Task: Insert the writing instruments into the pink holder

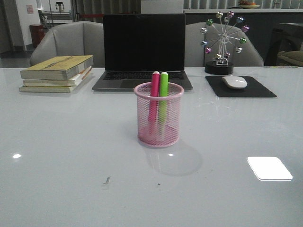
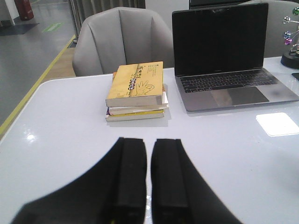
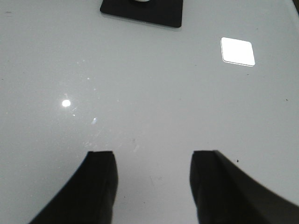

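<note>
The pink holder (image 1: 158,115), a wire-mesh cup, stands upright at the middle of the table in the front view. Inside it stand the magenta marker (image 1: 154,97) and the green marker (image 1: 163,98), side by side, bright ends poking above the rim. Neither arm shows in the front view. My left gripper (image 2: 149,142) is slightly open with nothing between its fingers, above the table's left part, facing the books. My right gripper (image 3: 154,156) is open over bare table, nothing between its fingers. The holder and markers do not appear in either wrist view.
A stack of books (image 1: 57,72) lies at the back left, a dark laptop (image 1: 143,49) behind the holder. At the back right are a black mouse pad (image 1: 241,88) with a white mouse (image 1: 234,82) and a ferris-wheel ornament (image 1: 222,42). Grey chairs (image 2: 122,39) stand behind the table.
</note>
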Controlling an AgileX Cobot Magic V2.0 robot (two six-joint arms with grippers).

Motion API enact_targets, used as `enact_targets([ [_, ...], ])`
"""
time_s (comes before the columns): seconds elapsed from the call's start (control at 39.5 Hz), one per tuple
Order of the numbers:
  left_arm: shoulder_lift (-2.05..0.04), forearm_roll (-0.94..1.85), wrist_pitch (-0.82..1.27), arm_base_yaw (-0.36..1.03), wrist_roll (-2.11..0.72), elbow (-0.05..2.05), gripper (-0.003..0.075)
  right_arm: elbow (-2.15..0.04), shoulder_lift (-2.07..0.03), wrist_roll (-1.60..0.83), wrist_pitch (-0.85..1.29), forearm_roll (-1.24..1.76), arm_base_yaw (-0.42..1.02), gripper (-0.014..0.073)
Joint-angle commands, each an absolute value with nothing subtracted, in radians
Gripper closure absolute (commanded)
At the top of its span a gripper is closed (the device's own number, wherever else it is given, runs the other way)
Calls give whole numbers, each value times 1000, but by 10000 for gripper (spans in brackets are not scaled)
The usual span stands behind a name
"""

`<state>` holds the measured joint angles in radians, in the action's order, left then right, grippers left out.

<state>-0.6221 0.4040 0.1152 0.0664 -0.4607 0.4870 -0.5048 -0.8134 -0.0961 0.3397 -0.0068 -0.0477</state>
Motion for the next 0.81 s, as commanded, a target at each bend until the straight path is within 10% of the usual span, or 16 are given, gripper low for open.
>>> enact_targets([
  [0.0,-622,417,36,66,-459,518,570,-531,-807,-105,264,-16,-54,270],
  [0.2,-622,417,36,66,-459,518,570,-531,-807,-105,265,-16,-54,551],
  [0.79,-622,417,36,66,-459,518,570,-531,-807,-105,271,-17,-54,536],
])
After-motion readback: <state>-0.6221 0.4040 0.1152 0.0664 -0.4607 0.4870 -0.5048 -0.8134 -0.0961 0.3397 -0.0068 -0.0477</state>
